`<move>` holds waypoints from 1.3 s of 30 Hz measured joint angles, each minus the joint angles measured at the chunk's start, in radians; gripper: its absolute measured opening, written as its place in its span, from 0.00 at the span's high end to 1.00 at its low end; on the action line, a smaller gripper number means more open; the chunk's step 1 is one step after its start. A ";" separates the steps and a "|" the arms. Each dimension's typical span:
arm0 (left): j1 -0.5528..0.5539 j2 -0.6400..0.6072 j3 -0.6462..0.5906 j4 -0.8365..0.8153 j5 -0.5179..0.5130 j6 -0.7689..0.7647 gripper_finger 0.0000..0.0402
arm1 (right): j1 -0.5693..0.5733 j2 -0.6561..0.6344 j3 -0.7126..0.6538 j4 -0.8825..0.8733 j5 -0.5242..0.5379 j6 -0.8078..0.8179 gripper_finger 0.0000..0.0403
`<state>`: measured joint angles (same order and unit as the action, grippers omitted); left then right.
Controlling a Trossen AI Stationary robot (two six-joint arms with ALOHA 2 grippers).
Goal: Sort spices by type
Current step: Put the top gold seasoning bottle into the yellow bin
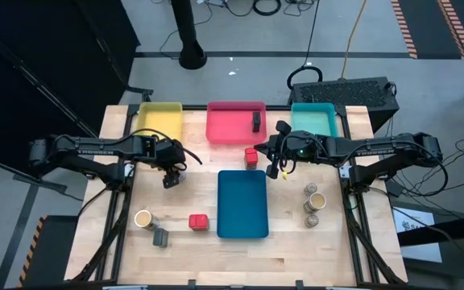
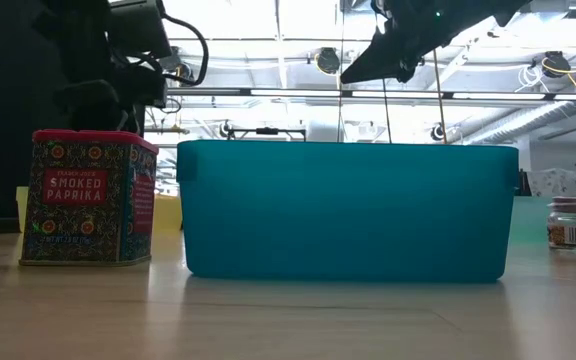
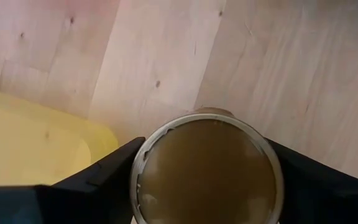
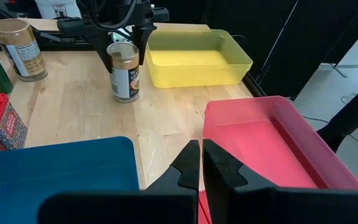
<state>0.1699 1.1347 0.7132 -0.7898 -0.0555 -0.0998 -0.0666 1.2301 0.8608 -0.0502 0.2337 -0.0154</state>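
Two arms are over the tabletop (image 1: 176, 258), and the step in hand belongs to the one at the left of the high view. The left gripper (image 1: 171, 171) has its fingers (image 3: 98, 177) clamped on a tan spice jar (image 4: 123, 71), which hangs just right of and below the yellow tray (image 1: 160, 121); whether it is clear of the wood I cannot tell. To do this well, I would lift it fully clear before moving sideways, carry it over the tray's near wall, lower it upright, and only then part the fingers.

Another tan jar (image 1: 142, 218), a grey box (image 1: 161, 237) and a red box (image 1: 198, 221) wait at lower left, beside the blue tray (image 1: 242, 205). A red box (image 1: 251, 156) sits below the pink tray (image 1: 236, 122), which holds one dark box (image 1: 257, 122).

At centre right, the right gripper (image 4: 201, 163) waits with its fingers pressed together, and should stay clear. Three jars (image 1: 312, 203) stand at the right.
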 joint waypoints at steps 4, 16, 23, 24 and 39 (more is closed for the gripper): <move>0.000 0.000 0.000 -0.001 0.000 -0.015 0.30 | 0.000 0.000 0.000 0.000 0.000 0.000 1.00; -0.092 -0.004 0.189 -0.082 0.011 -0.041 0.30 | -0.005 0.000 0.000 -0.016 -0.001 0.022 1.00; 0.007 -0.006 0.422 -0.206 -0.057 0.054 0.30 | -0.039 0.000 0.000 -0.028 -0.031 0.037 1.00; 0.044 -0.006 0.441 -0.214 -0.069 0.060 0.30 | -0.043 0.000 0.000 -0.031 -0.038 0.043 1.00; 0.608 0.100 0.459 -0.237 -0.112 0.094 0.30 | -0.059 0.000 0.000 -0.034 -0.057 0.059 1.00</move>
<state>0.7782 1.2345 1.1726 -1.0264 -0.1675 -0.0055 -0.1253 1.2304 0.8608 -0.0837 0.1763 0.0433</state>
